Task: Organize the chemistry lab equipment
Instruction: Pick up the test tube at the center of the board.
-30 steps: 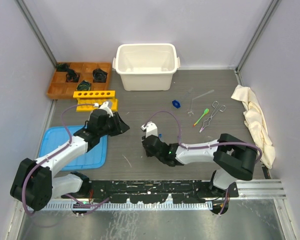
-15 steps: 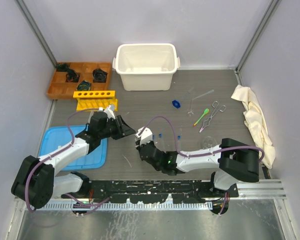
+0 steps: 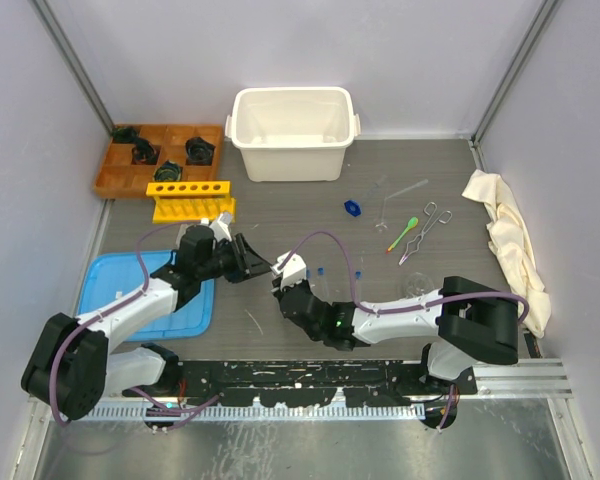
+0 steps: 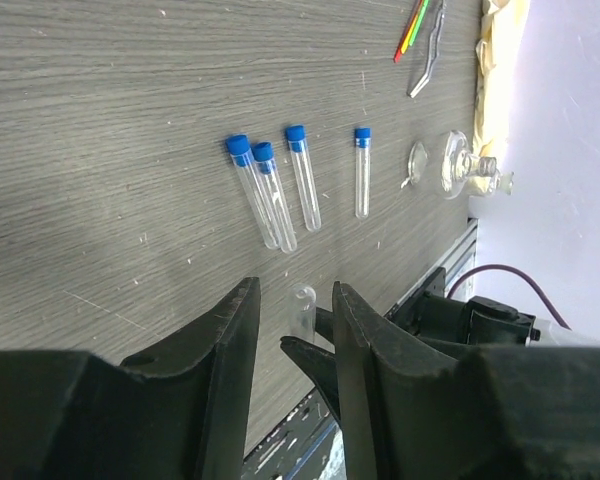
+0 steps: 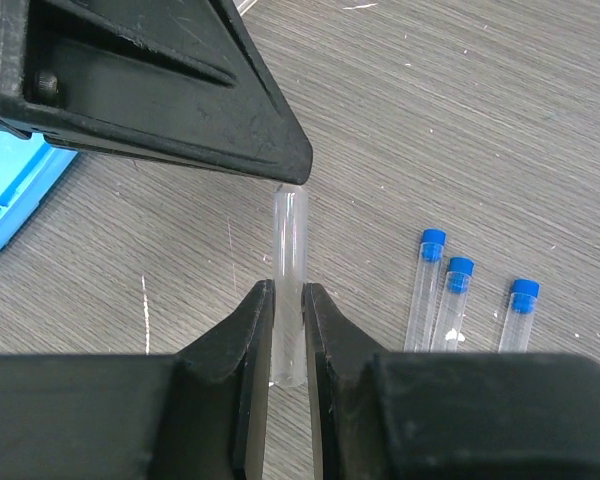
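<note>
The left pincer [image 4: 295,289] has its black, tapered fingers spread around the end of a bare, clear glass tube [image 5: 290,228]. The right pincer [image 5: 288,289] pinches this tube over the grey wood-grain worktop [image 4: 120,110]. Further right, slim blue-capped tubes [image 5: 427,285] lie flat, side by side.

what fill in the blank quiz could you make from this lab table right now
1. The right fingers are shut on a clear, uncapped glass ____.
2. In the left wrist view, ____ blue-capped tubes lie on the table.
3. The yellow rack sits beside the ____ tray of black parts.
Missing words: tube; four; orange.
</note>
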